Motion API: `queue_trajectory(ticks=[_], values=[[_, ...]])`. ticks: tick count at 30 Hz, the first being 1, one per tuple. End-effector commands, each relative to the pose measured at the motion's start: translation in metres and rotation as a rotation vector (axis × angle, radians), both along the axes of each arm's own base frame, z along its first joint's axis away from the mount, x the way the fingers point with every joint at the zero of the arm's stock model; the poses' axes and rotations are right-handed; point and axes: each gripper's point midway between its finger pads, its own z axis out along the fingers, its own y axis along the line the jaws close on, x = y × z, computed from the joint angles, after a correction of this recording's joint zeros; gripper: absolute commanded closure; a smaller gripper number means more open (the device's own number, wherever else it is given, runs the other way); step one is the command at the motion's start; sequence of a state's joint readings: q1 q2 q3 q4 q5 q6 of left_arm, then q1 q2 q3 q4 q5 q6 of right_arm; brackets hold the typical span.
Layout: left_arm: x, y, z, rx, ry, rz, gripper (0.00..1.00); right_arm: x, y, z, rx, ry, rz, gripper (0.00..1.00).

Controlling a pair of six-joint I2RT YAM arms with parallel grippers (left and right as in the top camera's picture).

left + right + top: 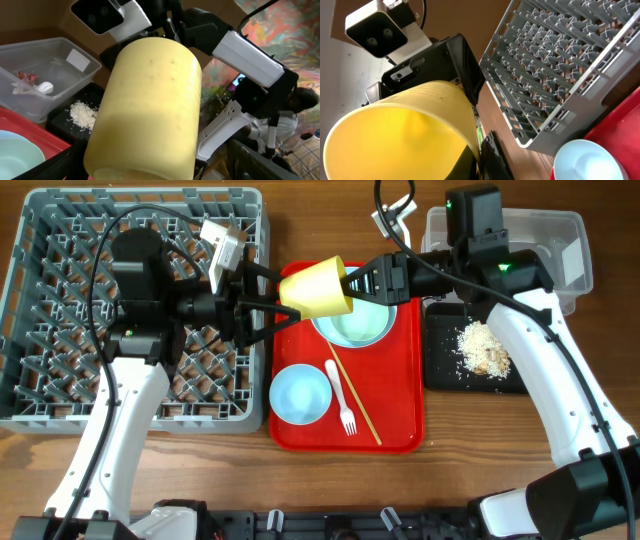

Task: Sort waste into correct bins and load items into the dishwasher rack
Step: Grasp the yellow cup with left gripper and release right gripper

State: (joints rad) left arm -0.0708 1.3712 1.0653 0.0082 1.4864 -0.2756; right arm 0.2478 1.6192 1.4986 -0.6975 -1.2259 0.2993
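Waste done: wrapper (pixel 26 76), tissue (pixel 44 87) in clear tub (pixel 570 230); scraps (pixel 483 350) in black tray (pixel 440 370). In hand — yellow cup (pixel 318 288) over left edge of red tray (pixel 400 430); right hand (pixel 352 280) clamped on rim, left hand (pixel 268 302) wide around base, grip uncertain. Dish rack (pixel 30 300) left of tray empty; bowl (pixel 355 325), plate (pixel 300 395), fork (pixel 342 395), chopstick (pixel 360 405) on tray, not loaded.

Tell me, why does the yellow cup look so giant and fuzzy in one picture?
Left wrist view: the yellow cup sits very close to the lens, so it fills the frame and looks soft. Right wrist view: its near rim is soft too, while the dishwasher rack looks sharper. Overhead view: evenly lit, crisp, the cup looks small.
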Motion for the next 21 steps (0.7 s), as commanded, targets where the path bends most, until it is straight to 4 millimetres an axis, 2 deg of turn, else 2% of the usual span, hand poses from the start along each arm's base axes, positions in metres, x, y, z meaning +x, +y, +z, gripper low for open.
queue_trajectory(ticks=[1, 21], values=[[-0.009, -0.001, 0.007, -0.017, -0.011, -0.058, 0.1, 0.002, 0.002, 0.0, 0.008, 0.018, 0.003, 0.96], [0.004, -0.001, 0.003, 0.005, -0.013, 0.018, 0.09, 0.001, 0.003, 0.005, 0.028, 0.065, 0.004, 0.96]])
